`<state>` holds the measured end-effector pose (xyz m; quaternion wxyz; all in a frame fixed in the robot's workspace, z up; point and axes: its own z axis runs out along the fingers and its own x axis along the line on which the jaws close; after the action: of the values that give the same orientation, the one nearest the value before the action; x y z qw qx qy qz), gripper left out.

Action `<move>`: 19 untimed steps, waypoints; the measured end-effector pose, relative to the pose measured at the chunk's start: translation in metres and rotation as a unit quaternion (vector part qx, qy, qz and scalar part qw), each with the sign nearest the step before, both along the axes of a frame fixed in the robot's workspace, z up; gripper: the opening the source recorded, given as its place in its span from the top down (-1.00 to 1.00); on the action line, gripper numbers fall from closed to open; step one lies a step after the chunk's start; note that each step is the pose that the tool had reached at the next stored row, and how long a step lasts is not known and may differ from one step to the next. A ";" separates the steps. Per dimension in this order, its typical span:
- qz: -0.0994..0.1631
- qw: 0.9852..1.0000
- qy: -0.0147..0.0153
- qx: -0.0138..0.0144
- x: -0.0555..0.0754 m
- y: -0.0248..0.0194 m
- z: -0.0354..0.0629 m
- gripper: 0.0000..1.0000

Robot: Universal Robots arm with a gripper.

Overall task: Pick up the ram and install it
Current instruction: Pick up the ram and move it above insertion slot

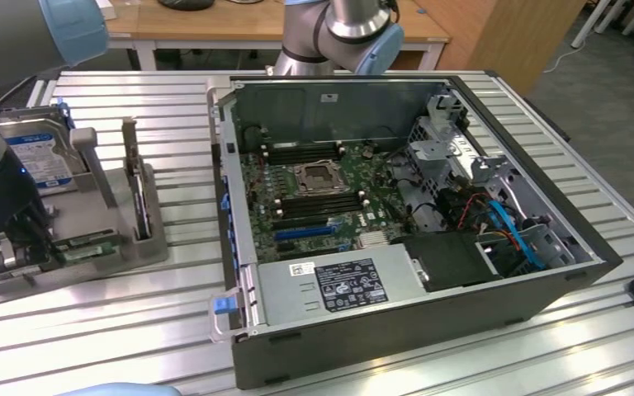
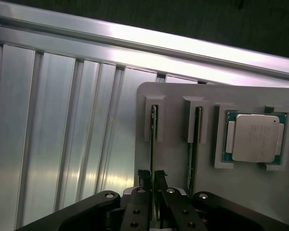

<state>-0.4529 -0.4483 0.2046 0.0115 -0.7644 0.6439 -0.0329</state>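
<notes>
From where I stand, the arm is bent low over the grey holder [image 1: 146,239] in the lower left of the exterior view, on the slatted metal table [image 1: 130,322], with the open computer case [image 1: 405,338] well apart toward that view's right. Seen from the wrist, the gripper [image 2: 152,174] has its two dark fingers [image 2: 143,177] drawn close together and clamped on the ram [image 2: 153,130]. The ram is a thin stick standing on edge in the holder's narrow slot, and it has not yet been lifted out. A second stick [image 2: 197,134] stands in the neighbouring slot just beside it, and the square silver CPU chip [image 2: 255,137] lies in its pocket beyond that. The hard drive [image 1: 36,157] stands upright at the back of the holder, in the exterior view's upper left. I would say the step in hand is the pick itself, so the task is at an early stage. The board's long dark memory slots [image 1: 295,153] look unfilled as far as I can tell. To do this well, the grip should sit square on the flat faces of the stick, centred along its length. The pull should run straight along the slot walls, since any twist could bind the thin board or scrape it. The fingers also need to stay off the neighbouring stick, which stands close by.
</notes>
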 end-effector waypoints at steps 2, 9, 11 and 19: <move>0.000 1.000 0.000 0.000 0.000 0.0000 0.0024 0.71; 0.000 1.000 0.000 0.000 0.000 0.0000 0.0105 0.71; 0.000 1.000 0.000 0.001 0.000 0.0000 0.0127 0.71; 0.000 1.000 0.000 0.001 0.000 0.0000 0.0227 0.71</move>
<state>-0.4529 -0.4483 0.2273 0.0124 -0.7643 0.6439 -0.0323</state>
